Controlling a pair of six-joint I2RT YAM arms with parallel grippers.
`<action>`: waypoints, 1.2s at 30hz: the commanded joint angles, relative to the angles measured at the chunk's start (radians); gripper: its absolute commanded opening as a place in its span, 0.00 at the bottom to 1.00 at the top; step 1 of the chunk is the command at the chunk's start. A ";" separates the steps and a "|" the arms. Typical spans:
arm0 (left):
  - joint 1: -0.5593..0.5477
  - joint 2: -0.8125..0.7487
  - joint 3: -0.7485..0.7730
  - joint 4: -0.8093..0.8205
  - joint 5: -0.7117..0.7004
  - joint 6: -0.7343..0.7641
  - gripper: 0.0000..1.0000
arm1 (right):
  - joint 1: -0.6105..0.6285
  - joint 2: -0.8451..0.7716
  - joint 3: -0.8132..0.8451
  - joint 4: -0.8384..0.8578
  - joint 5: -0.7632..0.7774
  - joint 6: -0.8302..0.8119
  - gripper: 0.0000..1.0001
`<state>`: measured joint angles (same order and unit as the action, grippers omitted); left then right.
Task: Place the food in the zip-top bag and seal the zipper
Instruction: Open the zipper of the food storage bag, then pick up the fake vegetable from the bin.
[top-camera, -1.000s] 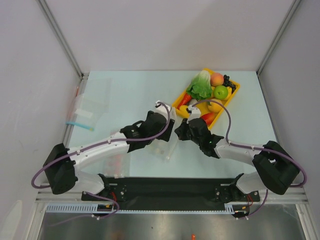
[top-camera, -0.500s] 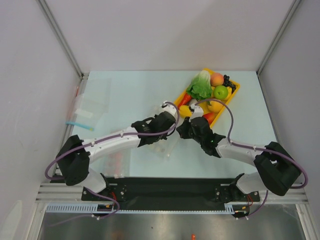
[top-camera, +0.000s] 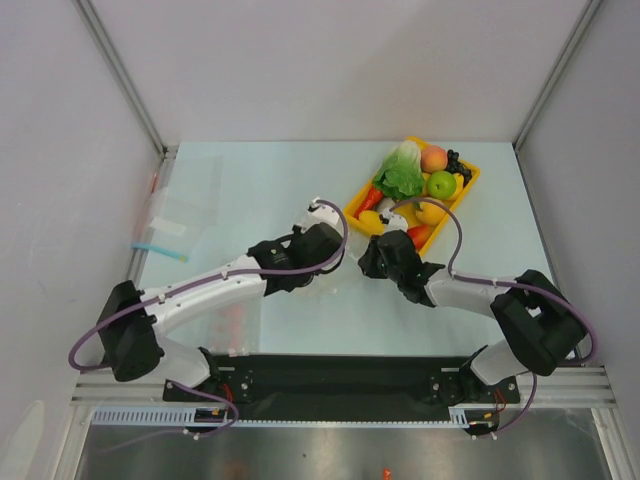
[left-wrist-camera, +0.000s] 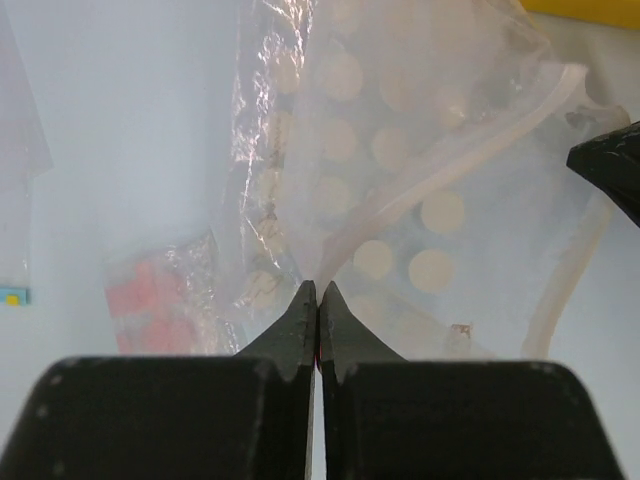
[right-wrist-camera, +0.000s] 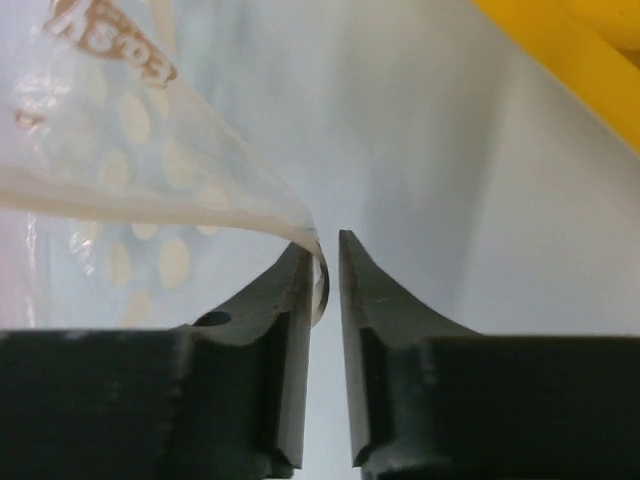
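Note:
The zip-top bag (left-wrist-camera: 400, 150), clear with pale dots, hangs between both grippers. My left gripper (left-wrist-camera: 318, 288) is shut on its zipper (left-wrist-camera: 450, 160), the pale strip running straight into the pressed jaws. My right gripper (right-wrist-camera: 325, 240) is open by a narrow gap; the end of the zipper (right-wrist-camera: 150, 205) curls against its left finger (right-wrist-camera: 290, 285). In the top view the left gripper (top-camera: 338, 258) and right gripper (top-camera: 363, 260) nearly meet beside the tray. The food lies in that tray: lettuce (top-camera: 402, 172), peach (top-camera: 433, 158), green apple (top-camera: 441, 184), mango (top-camera: 418, 235).
The yellow tray (top-camera: 470, 178) stands at the back right, its edge close to the right gripper. A flat clear bag with a blue strip (top-camera: 165, 232) lies at the far left. A clear bag with red bits (left-wrist-camera: 150, 305) lies below the left arm.
The left gripper reached toward the right gripper and shut on the bag's strip, then drew back a little. The right gripper's jaws, shut before, have parted slightly.

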<state>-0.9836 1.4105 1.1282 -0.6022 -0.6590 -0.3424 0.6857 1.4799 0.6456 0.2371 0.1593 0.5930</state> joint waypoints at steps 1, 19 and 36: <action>-0.004 0.045 0.038 0.005 0.018 -0.001 0.00 | 0.000 -0.013 0.013 0.060 -0.040 -0.031 0.22; 0.011 0.058 0.027 0.041 0.038 0.019 0.00 | -0.028 -0.392 -0.023 0.027 0.072 -0.199 1.00; -0.006 0.079 0.028 0.051 0.079 0.036 0.00 | -0.247 0.317 0.816 -0.428 0.378 -0.105 1.00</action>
<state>-0.9829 1.5063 1.1393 -0.5720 -0.5892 -0.3286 0.4431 1.6886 1.3334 -0.0776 0.4534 0.4679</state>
